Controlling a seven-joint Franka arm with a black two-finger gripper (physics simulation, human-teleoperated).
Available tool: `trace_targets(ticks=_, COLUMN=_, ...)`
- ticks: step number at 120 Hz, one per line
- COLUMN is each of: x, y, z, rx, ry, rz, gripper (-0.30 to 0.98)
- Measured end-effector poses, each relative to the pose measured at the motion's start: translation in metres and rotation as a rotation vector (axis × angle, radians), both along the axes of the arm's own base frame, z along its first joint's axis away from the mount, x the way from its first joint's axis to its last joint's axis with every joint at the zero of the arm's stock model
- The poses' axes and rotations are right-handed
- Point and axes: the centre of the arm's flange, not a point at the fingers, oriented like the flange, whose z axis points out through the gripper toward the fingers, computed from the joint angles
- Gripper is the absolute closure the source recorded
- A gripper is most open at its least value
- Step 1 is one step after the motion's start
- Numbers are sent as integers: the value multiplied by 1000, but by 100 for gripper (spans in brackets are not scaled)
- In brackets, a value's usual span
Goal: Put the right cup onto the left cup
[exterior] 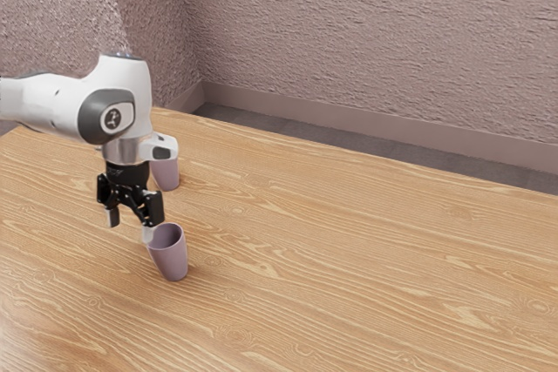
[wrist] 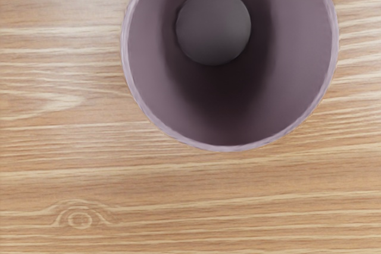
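My gripper (exterior: 131, 226) hangs open over the table, fingers pointing down and apart with nothing between them. One mauve cup (exterior: 172, 259) stands upright nearer the exterior camera; one fingertip appears close to its rim, and I cannot tell whether they touch. Farther back, the other mauve cup (exterior: 166, 175) stands upright behind my hand, its upper part partly hidden. From above, the wrist view looks into the open mouth of a mauve cup (wrist: 297, 46), down to its round grey-looking bottom.
The wooden table (exterior: 349, 259) extends toward the exterior view's right. Behind its far edge are a dark floor strip (exterior: 349, 142) and a rough wall (exterior: 375, 32).
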Motion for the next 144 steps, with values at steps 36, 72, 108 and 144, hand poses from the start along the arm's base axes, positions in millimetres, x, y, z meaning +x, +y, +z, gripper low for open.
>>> trace_targets(ticks=36, x=21, y=9, z=-25, rx=-6, ry=-68, rz=-24, gripper=0)
trace_targets(ticks=72, x=28, y=13, z=-53, rx=-10, ry=-70, rz=-43, gripper=0)
trace_targets(ticks=108, x=32, y=20, z=-67, rx=-11, ry=-82, rz=-48, gripper=6)
trace_targets(ticks=144, x=36, y=16, z=-62, rx=-12, ry=-103, rz=-62, gripper=65)
